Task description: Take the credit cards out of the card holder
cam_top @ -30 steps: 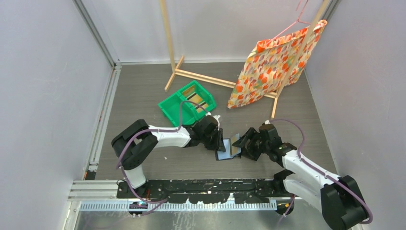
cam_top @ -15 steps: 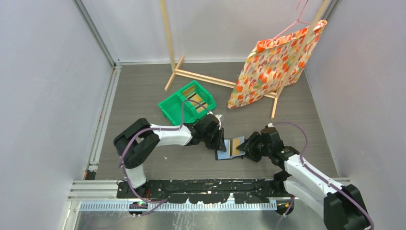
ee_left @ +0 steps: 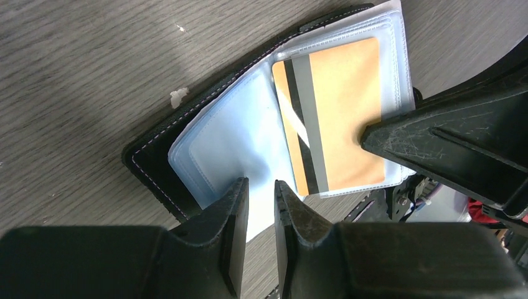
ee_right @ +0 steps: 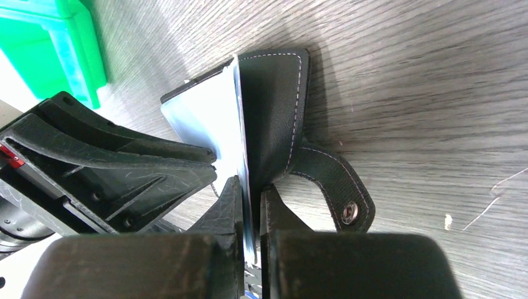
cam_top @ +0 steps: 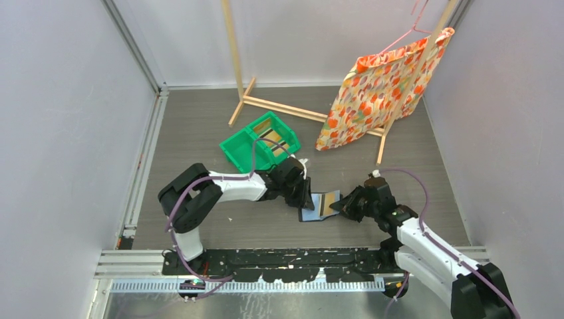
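The card holder [ee_left: 149, 156] lay open on the surface [ee_left: 75, 75] between the two arms, with an orange, dark-striped credit card [ee_left: 339, 118] inside one of its clear pockets. The left end effector [ee_left: 260, 188] stood narrow, its fingers apart, pressing on an empty clear page [ee_left: 224, 137] of the holder. The right end effector [ee_right: 249, 185] was clamped shut on the edge of the pocket carrying the card. Whether its fingers caught the card itself or only plastic could not be told. If only plastic, a pull would likely lift the whole holder, strain the pages between both end effectors, or leave the card seated. The left fingers might also slip.
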